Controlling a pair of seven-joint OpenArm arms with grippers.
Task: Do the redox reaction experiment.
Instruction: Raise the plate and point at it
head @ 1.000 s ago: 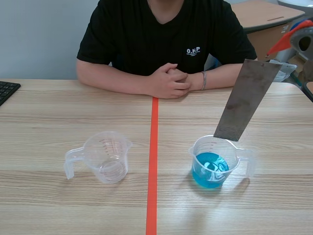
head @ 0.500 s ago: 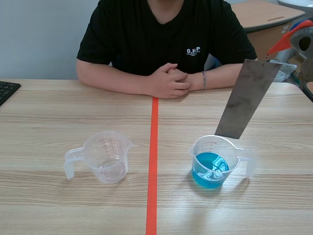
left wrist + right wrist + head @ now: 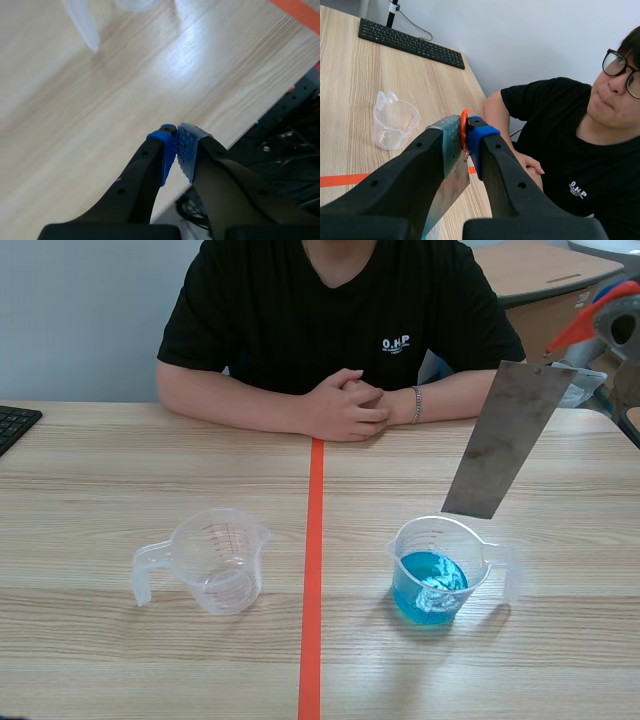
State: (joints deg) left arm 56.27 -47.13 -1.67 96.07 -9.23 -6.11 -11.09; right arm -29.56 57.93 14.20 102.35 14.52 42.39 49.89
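Lifted slightly, the plate (image 3: 505, 440) hangs with its tip at the cup (image 3: 437, 570) rim. Your right claw (image 3: 465, 132) pinches its stiff, slick top; left claw (image 3: 176, 145) is closed, empty.

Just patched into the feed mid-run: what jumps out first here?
The tilted grey metal plate, gripped by the right gripper, hangs with its lower end by the far rim of the cup of bright blue liquid, right of the tape line. An empty clear cup stands left of the line, and a person's clasped hands rest at the table's far edge.
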